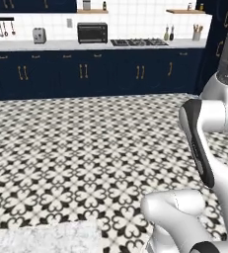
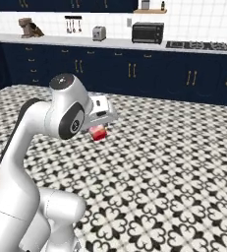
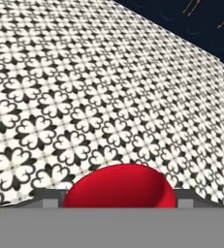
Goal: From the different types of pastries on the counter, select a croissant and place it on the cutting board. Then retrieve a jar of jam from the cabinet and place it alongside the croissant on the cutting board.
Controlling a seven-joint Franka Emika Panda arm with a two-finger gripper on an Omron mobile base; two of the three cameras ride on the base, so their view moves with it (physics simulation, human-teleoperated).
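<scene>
Before me spreads a black-and-white patterned floor (image 1: 86, 148). Navy cabinets (image 1: 86, 71) line the far wall under a pale worktop (image 1: 61, 44) carrying a toaster (image 1: 39, 35), microwave (image 1: 92, 32) and hob (image 1: 138, 42).

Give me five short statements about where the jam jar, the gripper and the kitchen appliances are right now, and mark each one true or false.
1. The gripper holds a red jam jar. True.
2. The jar stands on the patterned floor. False: it hangs above the floor, in the gripper.
3. A toaster and a dark toaster oven stand on the far counter. True.
4. The far cabinets are white. False: they are dark blue.
5. A stovetop sits right of the toaster oven in the right base view. True.
</scene>
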